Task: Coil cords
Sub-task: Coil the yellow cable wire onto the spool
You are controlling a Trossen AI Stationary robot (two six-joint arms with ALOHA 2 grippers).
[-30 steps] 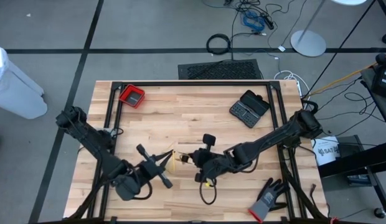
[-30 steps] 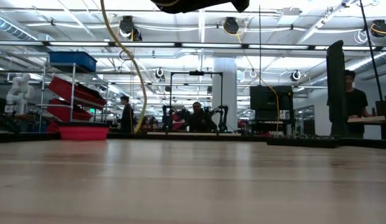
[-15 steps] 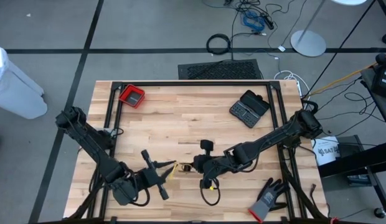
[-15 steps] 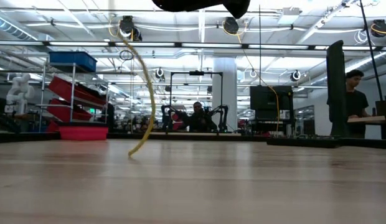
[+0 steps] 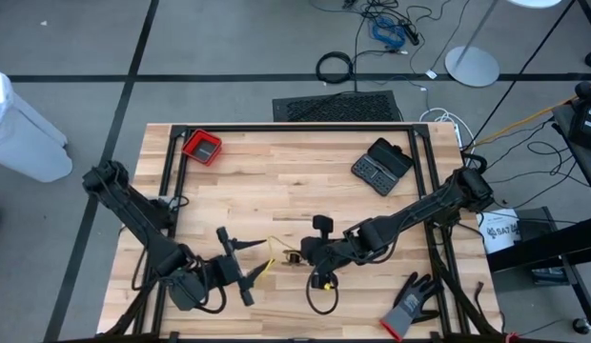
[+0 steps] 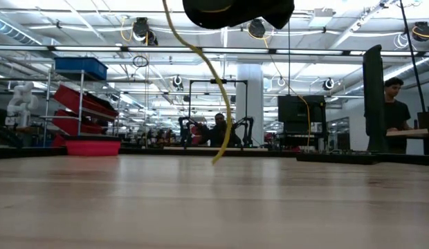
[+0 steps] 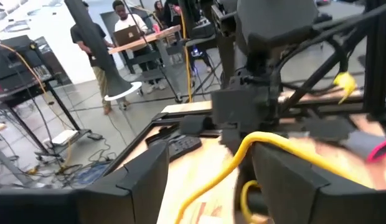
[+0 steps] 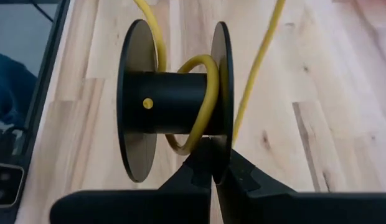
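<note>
My right gripper (image 5: 305, 255) is shut on a small black spool (image 8: 174, 102) and holds it above the table's near middle. The yellow cord (image 8: 199, 65) loops once around the spool's core. Its loose length (image 6: 218, 104) hangs down, with the free end (image 6: 216, 160) close to the tabletop. My left gripper (image 5: 246, 272) stands open just left of the spool, pointing level at it. The yellow cord (image 7: 243, 149) runs between its fingers. The black cord (image 5: 319, 300) hangs in a loop from my right arm, above the table. My left gripper has the yellow cord passing between its open fingers; whether the cord touches a finger I cannot tell. My right gripper pinches the rim of one spool flange (image 8: 221, 134) between its two fingers, slanting down from the table's right. The spool is lifted clear, its core lying beside the fingers.
A red tray (image 5: 202, 146) sits at the far left and a black case (image 5: 381, 167) at the far right. A grey-black glove (image 5: 410, 305) lies at the near right corner. Black frame rails (image 5: 295, 129) border the table.
My left gripper has opened and let go of the yellow cord, turning a little while staying in place. The cord, earlier drawn from the spool to the left gripper, now hangs slack from the spool, and its free end has swung toward the table's right.
</note>
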